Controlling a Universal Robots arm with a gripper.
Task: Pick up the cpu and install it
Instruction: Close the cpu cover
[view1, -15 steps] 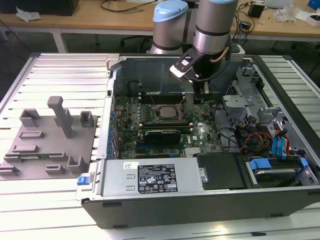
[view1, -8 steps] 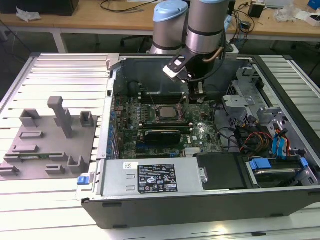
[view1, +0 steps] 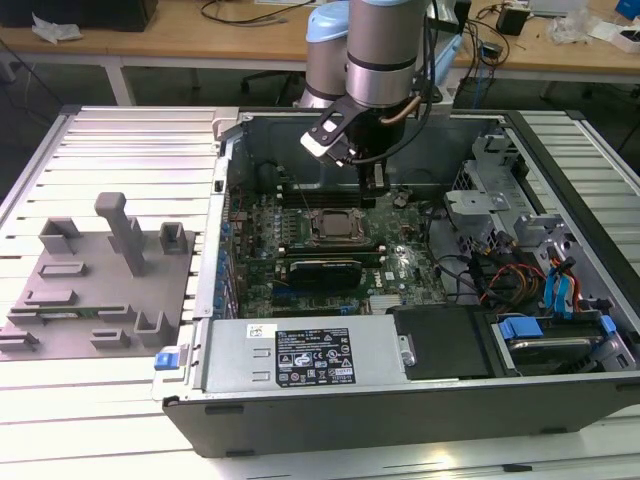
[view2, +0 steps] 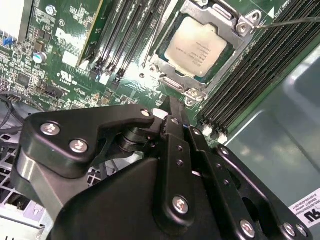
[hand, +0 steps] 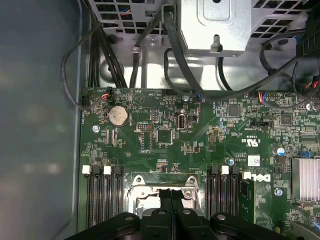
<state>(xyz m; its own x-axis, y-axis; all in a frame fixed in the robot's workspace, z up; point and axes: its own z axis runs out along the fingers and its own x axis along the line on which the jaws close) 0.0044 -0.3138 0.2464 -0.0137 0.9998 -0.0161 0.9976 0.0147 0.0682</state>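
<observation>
The claw (view2: 169, 105) has its two black fingers pressed together with nothing between them. In both wrist views it hangs just above the edge of the one socket (view2: 200, 85), tips (hand: 171, 194) pointing down at the board. The single cpu (view2: 197, 46) lies flat in that socket, pale metal top up, framed by the metal bracket. In the exterior view it sits near the middle of the motherboard (view1: 400, 265).

Dark memory slots (hand: 102, 200) flank the socket on both sides, seemingly four a side, though the claw hides part of them. One round coin cell (hand: 118, 115) sits farther along the green board.

The one arm (view1: 380, 50) stands nearly upright over the open case (view1: 400, 420), its wrist turned straight down inside the case and the claw (view1: 375, 182) just behind the socket. Well apart, on the slatted worktop (view1: 120, 140) at the exterior view's left, rests one grey fixture (view1: 100, 285) with several raised blocks and a post.
</observation>
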